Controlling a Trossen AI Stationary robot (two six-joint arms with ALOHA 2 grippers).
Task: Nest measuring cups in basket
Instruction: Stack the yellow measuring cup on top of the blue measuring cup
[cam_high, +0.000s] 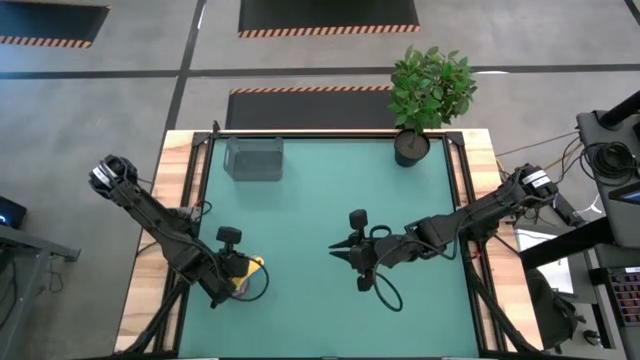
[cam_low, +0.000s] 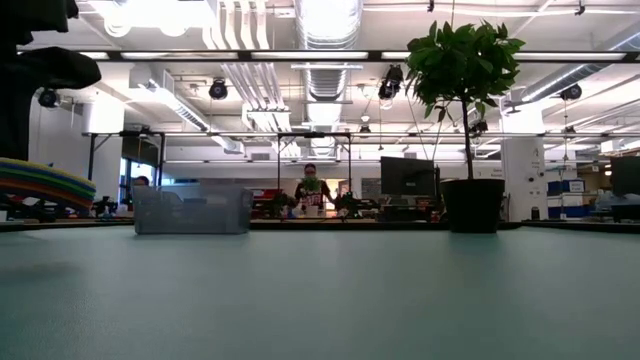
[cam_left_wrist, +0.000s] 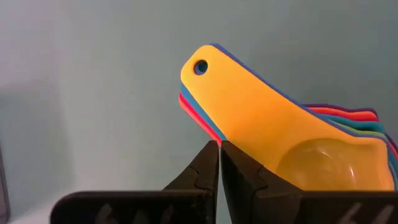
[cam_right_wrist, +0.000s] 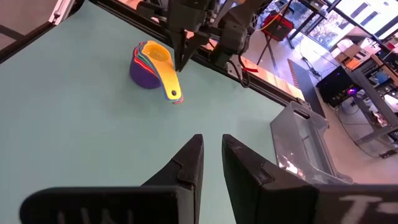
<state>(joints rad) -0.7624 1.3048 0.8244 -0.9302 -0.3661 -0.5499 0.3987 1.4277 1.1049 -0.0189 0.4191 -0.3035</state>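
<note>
Measuring cups (cam_right_wrist: 152, 65) sat nested in one stack, yellow on top, purple at bottom, handles fanned, near table's left edge. Left gripper (cam_left_wrist: 219, 149) pressed together just above handles. Right gripper (cam_right_wrist: 211, 146) slightly spread mid-table. Grey see-through basket (cam_high: 253, 158) well apart at far edge.

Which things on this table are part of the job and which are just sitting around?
Part of the job:
- nested measuring cups, yellow on top, beside the left end effector
- grey basket at the far edge

Just sitting around:
- potted plant at the far right corner
- right end effector, waiting mid-table
</note>
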